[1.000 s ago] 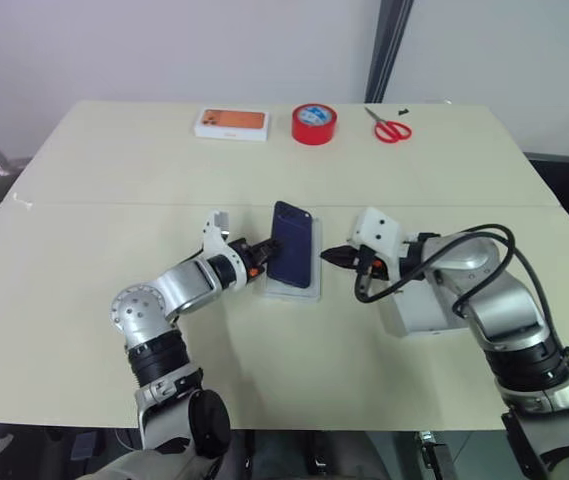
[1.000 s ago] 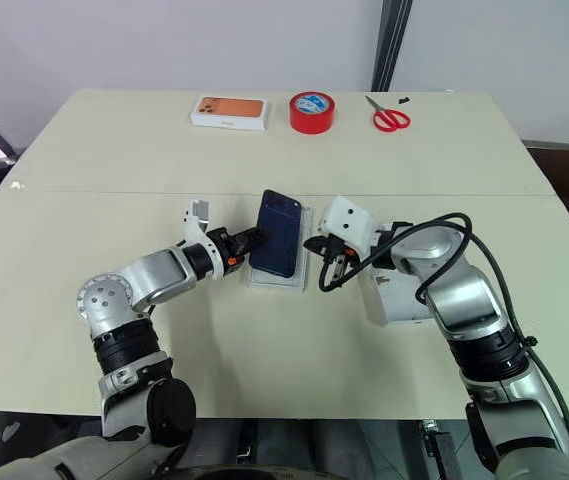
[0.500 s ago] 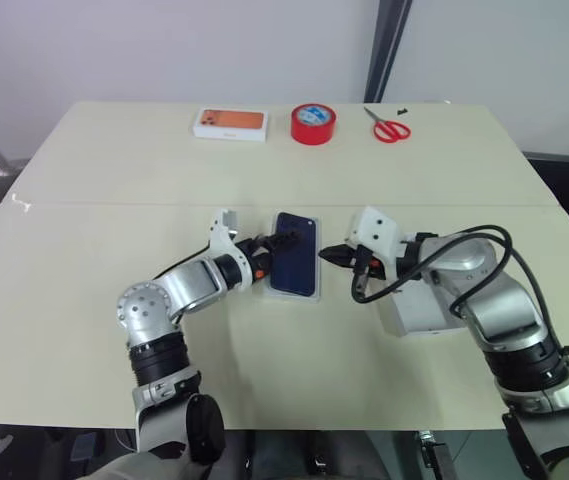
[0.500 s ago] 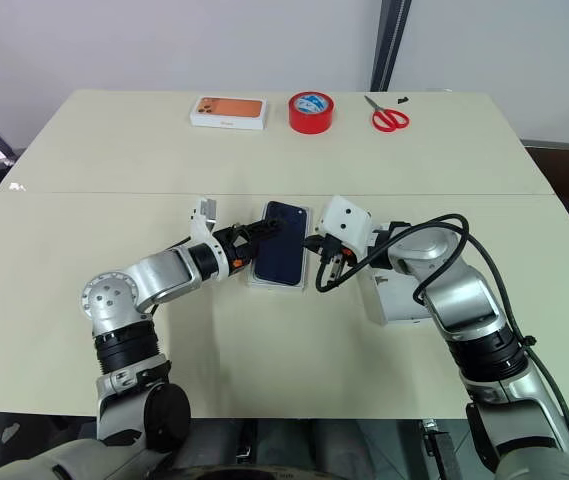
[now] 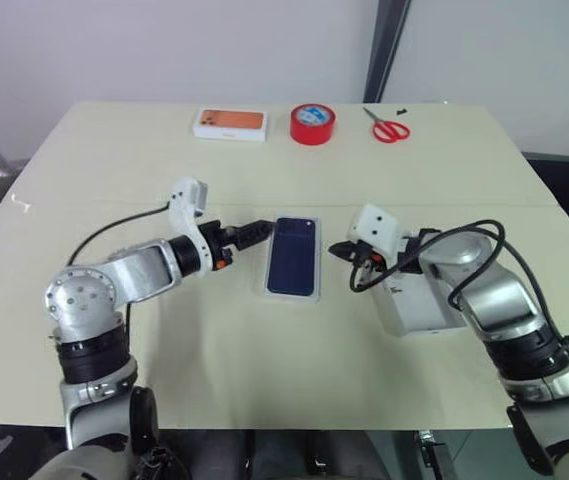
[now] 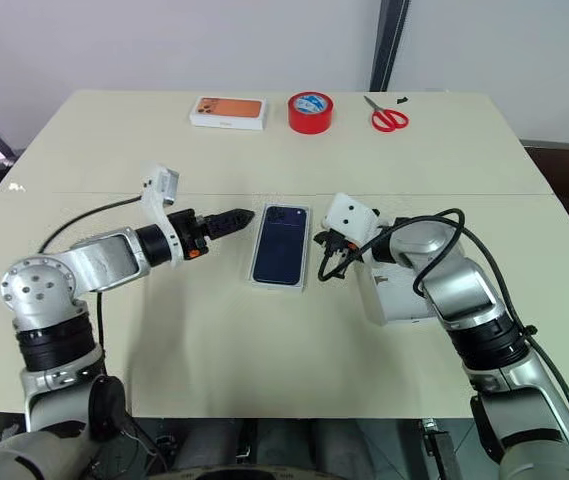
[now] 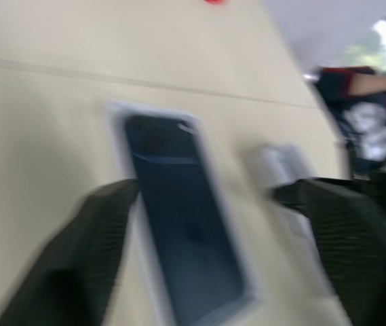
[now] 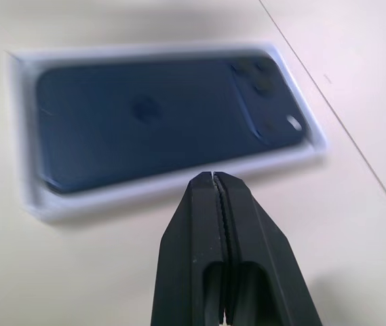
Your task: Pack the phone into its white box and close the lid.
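Seating of the phone [image 5: 295, 256] in the white box [image 5: 270, 283] appeared complete: it lay flat, back up, camera cluster at the far end, thin white rim showing on all sides.

Position: box and phone sat mid-worktop [image 5: 264, 360], between the two arms. A white boxy object, probably the lid [image 5: 419, 305], rested under the right forearm, well apart from the box; its printed face could not be made out.

Left end effector [image 5: 254, 229]: released, fingers spread and empty, just beside the box's left edge.

Right end effector [image 8: 214, 182]: clenched on nothing, tips pressed together and pointing at the box's right side from near it.

Step in hand, as judged: backing the left arm away after laying the phone in the box. Good practice would be to grip the lid by its long edges, carry it level over the box, square all four corners, then lower it straight so the rim does not snag or tip the phone.

Change from a second earlier: the phone was then propped up at a slant with the left end effector pinching its edge. It then lay flat, and the left arm had swung outward clear of it. The right end effector had barely shifted.

Also on worktop, far edge: orange-pictured box [image 5: 230, 123], red tape roll [image 5: 313, 123], red scissors [image 5: 390, 127].
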You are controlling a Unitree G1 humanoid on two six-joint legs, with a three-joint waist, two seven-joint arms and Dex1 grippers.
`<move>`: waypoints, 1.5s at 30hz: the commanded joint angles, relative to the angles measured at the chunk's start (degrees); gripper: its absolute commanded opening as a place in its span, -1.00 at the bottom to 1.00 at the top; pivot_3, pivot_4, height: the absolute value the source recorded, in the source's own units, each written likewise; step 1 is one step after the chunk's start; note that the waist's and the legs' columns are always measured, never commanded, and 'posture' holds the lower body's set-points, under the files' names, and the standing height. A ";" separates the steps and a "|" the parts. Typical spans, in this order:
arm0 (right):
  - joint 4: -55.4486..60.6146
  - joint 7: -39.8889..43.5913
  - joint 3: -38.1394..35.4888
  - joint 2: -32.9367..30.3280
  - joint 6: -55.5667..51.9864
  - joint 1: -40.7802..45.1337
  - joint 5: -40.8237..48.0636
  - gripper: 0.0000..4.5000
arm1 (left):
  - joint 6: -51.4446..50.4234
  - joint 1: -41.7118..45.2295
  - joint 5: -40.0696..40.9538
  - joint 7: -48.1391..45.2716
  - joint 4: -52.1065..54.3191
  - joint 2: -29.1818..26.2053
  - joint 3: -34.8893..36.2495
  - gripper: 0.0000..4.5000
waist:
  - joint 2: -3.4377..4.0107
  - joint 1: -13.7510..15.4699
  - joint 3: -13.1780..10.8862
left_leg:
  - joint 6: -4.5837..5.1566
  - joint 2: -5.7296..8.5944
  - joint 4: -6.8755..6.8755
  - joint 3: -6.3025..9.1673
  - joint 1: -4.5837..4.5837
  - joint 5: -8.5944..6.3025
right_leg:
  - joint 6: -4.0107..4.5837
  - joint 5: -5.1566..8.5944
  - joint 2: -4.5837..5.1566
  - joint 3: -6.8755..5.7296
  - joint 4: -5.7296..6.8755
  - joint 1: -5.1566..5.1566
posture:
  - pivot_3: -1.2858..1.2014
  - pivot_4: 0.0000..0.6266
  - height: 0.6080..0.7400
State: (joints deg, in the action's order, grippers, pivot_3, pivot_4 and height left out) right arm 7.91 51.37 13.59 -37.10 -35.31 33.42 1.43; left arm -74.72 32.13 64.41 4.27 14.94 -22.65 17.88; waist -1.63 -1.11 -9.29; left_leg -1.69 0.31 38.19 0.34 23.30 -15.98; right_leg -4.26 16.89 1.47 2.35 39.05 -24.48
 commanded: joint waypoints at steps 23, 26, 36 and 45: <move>3.43 -1.73 10.52 3.44 -6.14 1.89 -9.60 -1.00 | 16.87 1.31 -38.05 -29.18 -6.27 -0.75 -35.99 -0.48 | 0.03 0.34 0.01 | 0.15 0.04 0.04 -0.02 0.09 -0.07 | 0.00 0.00 0.08 -0.01 -0.05 -0.02 | 0.03 -0.52 0.89; 9.13 1.29 10.27 0.27 -7.72 -1.14 -8.57 -1.00 | 14.14 -0.87 -36.69 -31.27 -1.41 -1.76 -35.16 -0.48 | 0.03 0.36 0.01 | 0.18 0.03 0.04 -0.02 0.09 -0.09 | -0.01 0.00 0.09 -0.01 -0.06 -0.02 | 0.03 -0.52 0.89; 18.98 4.68 8.88 -6.50 -11.63 -7.03 -6.39 -1.00 | 9.83 -3.87 -36.66 -33.65 4.21 -0.89 -35.33 -0.48 | 0.03 0.41 0.02 | 0.19 0.03 0.06 -0.01 0.07 -0.09 | -0.01 0.01 0.07 -0.01 -0.05 0.02 | 0.03 -0.52 0.89; 18.66 4.63 7.04 -9.97 -11.93 -7.58 -5.75 -1.00 | 8.84 -3.51 -36.91 -35.04 3.80 -0.22 -35.43 -0.48 | 0.02 0.52 0.02 | 0.19 0.03 0.07 -0.01 0.07 -0.09 | -0.01 0.01 0.08 -0.01 -0.06 0.03 | 0.03 -0.52 0.89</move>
State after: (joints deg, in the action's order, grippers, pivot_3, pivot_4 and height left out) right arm 24.47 55.76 22.75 -46.35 -47.81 25.61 -5.21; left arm -65.24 28.56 25.78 -29.12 17.08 -23.60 -16.08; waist -1.60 -0.59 -9.27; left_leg -1.50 0.34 38.26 0.32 23.38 -16.07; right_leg -4.27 16.90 1.56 2.34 38.99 -24.45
